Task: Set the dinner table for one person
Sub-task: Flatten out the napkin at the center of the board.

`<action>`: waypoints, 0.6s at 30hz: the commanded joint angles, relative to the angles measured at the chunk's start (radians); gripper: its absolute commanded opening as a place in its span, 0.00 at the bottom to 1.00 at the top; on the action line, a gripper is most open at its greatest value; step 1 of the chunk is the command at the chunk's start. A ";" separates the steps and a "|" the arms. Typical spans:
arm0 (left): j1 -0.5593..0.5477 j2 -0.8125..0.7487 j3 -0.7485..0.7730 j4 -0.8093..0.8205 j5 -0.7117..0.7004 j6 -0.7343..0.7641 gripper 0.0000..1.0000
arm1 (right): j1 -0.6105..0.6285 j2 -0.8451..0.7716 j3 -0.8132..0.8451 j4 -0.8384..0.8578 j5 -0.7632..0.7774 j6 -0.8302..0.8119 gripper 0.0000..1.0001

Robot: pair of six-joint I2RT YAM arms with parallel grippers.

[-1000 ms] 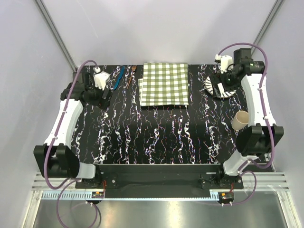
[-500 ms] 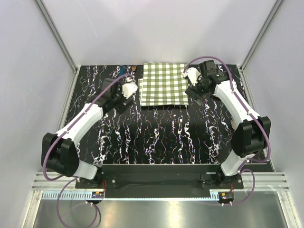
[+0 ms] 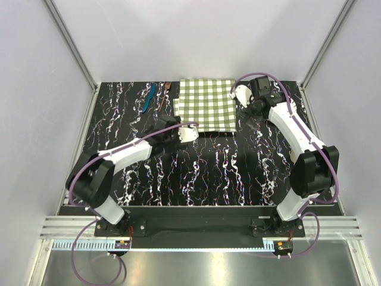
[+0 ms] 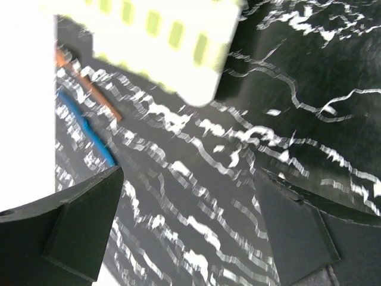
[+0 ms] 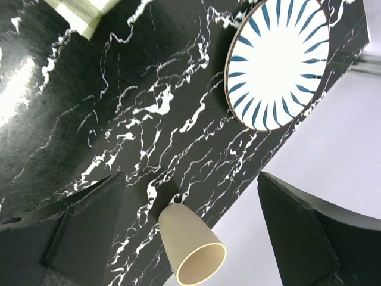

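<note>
The dinner table is a black tabletop with white veins. A green-and-white checked cloth lies at its back middle. My left gripper hovers by the cloth's near left corner, open and empty. My right gripper hovers off the cloth's right edge, open and empty. The right wrist view shows a white plate with blue stripes and a beige cup standing upright near the table edge; the right arm hides both in the top view.
A blue utensil and a brown utensil lie at the back, left of the cloth. They also show in the left wrist view as a blue utensil and a brown one, below the cloth. Grey walls stand close around the table.
My left gripper swung from the back left corner to the cloth's near left corner. My right gripper left the plate area and moved to the cloth's right edge.
</note>
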 commanded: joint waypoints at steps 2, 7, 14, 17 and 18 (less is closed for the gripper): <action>-0.005 0.121 0.072 0.101 0.055 0.058 0.99 | -0.001 -0.075 -0.028 0.026 0.069 -0.024 0.99; -0.005 0.250 0.166 0.110 0.043 0.041 0.99 | 0.001 -0.112 -0.069 0.039 0.101 -0.041 0.99; -0.005 0.339 0.230 0.137 0.032 0.044 0.95 | -0.001 -0.142 -0.090 0.043 0.122 -0.045 0.99; -0.005 0.361 0.249 0.133 0.031 0.052 0.88 | -0.001 -0.142 -0.086 0.050 0.128 -0.047 0.99; -0.005 0.365 0.255 0.130 0.029 0.054 0.70 | 0.001 -0.141 -0.084 0.052 0.127 -0.045 0.98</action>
